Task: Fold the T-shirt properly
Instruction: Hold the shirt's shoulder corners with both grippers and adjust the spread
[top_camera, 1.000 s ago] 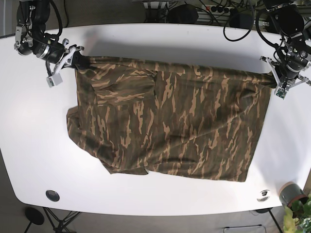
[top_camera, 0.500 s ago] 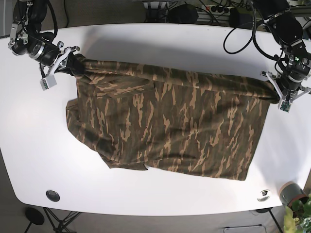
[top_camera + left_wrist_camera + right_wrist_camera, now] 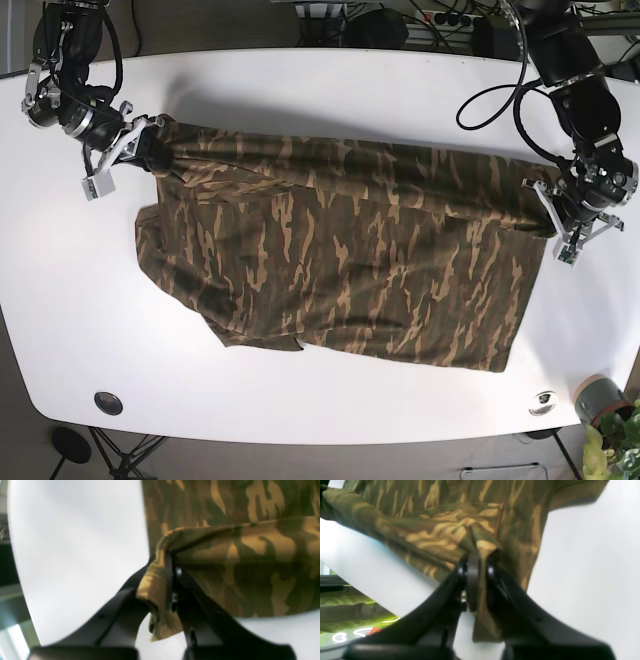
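Left wrist view. The left gripper (image 3: 170, 585) has its fingers (image 3: 200, 605) closed on a bunched hem corner of the camouflage T-shirt (image 3: 250, 562). The pinched cloth stands clear of the white worktop (image 3: 75, 555), and a folded edge runs off to the right, probably so that the far margin can be carried over the body of the garment. No label or writing is visible.

Right wrist view. The right gripper (image 3: 477, 580) likewise has its fingers (image 3: 472, 585) clamped on a gathered fold of the T-shirt (image 3: 450, 535), with a short tail of cloth hanging below the grip. The fabric stretches away to the upper left above the worktop (image 3: 582, 567). Some bright marks at lower left are too blurred to read.

Base view. The T-shirt (image 3: 350, 270) lies spread across the middle of the worktop (image 3: 320, 90), its far edge held at both ends: the right gripper (image 3: 140, 147) at the image's left, the left gripper (image 3: 558, 205) at the image's right. Holding two opposite corners keeps the edge taut and straight, which suits a clean fold toward the near side. The near edge rests flat, with a rumpled sleeve at lower left. A potted plant (image 3: 612, 425) sits at the lower right corner. No brand markings are legible.
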